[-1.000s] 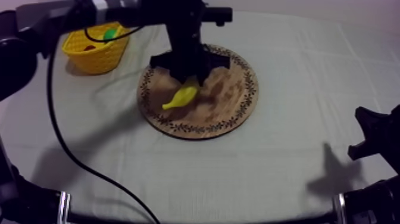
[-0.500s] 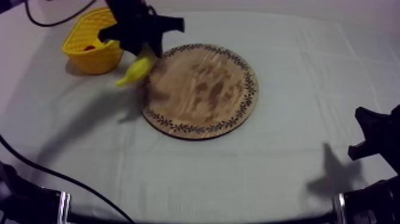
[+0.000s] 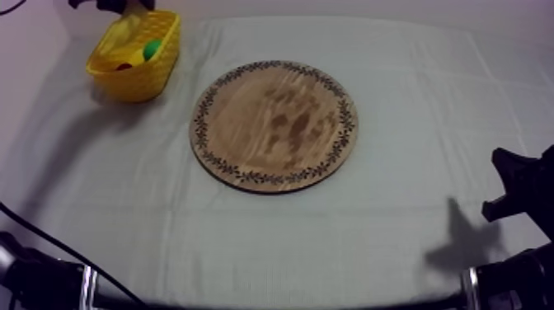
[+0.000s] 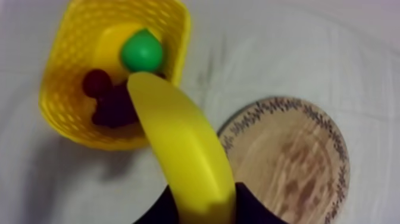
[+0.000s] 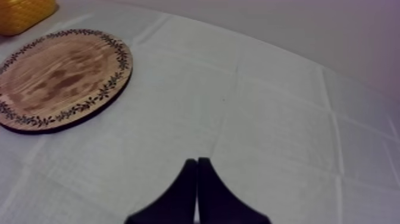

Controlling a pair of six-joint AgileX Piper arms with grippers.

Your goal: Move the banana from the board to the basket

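Near the right edge, the right gripper (image 5: pixel 197 173) is being held closed on nothing, open cloth (image 5: pixel 268 119) around it. One wooden board (image 3: pixel 275 125) is lying mid-table. At the far left corner, one banana (image 4: pixel 178 143) is being clasped by the left gripper (image 4: pixel 202 205) over one yellow basket (image 4: pixel 59 71).

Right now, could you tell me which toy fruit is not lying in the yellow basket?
The banana: my left claw holds it above the basket, while the pear, the small red fruit and the grapes lie inside.
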